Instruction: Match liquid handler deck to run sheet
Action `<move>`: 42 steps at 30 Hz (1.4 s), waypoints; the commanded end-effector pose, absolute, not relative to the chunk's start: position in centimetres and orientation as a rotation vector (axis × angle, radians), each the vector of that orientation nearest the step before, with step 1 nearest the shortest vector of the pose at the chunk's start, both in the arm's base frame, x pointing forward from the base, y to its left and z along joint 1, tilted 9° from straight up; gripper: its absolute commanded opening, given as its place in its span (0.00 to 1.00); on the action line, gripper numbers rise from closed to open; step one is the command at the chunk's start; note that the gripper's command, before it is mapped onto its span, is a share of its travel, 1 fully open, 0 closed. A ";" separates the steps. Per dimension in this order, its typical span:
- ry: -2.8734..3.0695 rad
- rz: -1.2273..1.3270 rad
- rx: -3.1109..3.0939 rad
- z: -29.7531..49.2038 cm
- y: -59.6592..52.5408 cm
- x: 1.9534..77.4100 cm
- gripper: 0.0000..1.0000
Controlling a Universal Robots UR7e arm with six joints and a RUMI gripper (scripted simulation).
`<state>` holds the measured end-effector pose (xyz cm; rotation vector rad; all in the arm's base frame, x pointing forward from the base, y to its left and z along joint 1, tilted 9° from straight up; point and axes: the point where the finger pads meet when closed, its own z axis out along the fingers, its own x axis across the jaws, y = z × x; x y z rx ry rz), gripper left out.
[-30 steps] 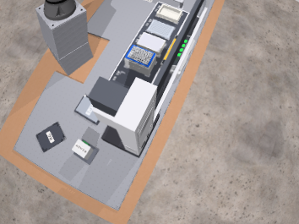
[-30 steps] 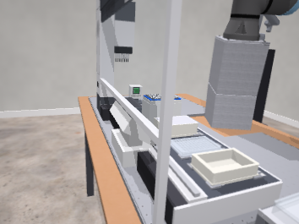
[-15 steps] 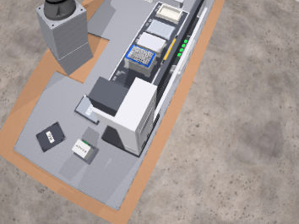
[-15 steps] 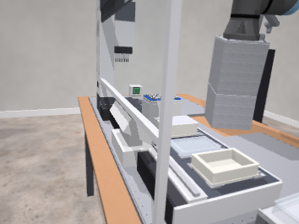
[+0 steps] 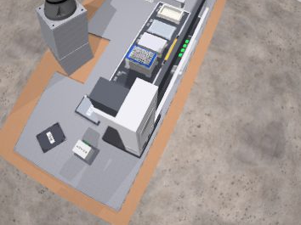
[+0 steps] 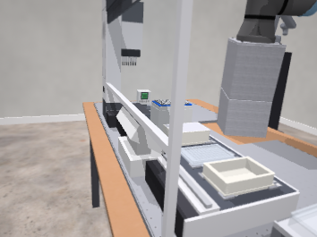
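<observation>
My gripper is outside both views; only the arm's base [image 5: 59, 1] and part of the arm [image 6: 273, 5] show. On the deck stand, in a row, a cream open reservoir [image 5: 171, 13] [image 6: 237, 175], a clear well plate [image 5: 161, 27] [image 6: 208, 154], a white sealed block [image 5: 152, 42] [image 6: 190, 132] and a blue-rimmed tip rack [image 5: 141, 57] [image 6: 162, 105] with no cover. The deck position [image 5: 121, 74] beyond the rack looks bare. The READY key [image 5: 83, 149] [image 6: 143, 96] sits on its post with a green top.
The grey pedestal [image 5: 64, 35] [image 6: 252, 90] stands beside the deck. A white and dark housing [image 5: 136, 111] covers the deck's near end. A dark labelled square [image 5: 50, 137] and a grey flat piece [image 5: 87, 109] lie on the bench. A white post [image 6: 176, 117] blocks part of the side view.
</observation>
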<state>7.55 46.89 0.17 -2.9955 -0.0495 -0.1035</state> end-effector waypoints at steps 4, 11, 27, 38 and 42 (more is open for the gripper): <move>-0.062 -0.099 -2.993 0.5 47.3 11.9 0.00; -0.062 -0.099 -2.993 0.7 47.3 15.4 0.00; -0.062 -0.100 -2.993 1.1 47.4 20.8 0.00; 0.056 -0.092 -2.990 1.1 47.4 20.7 0.00; 0.173 -0.082 -2.984 1.1 47.4 20.6 0.00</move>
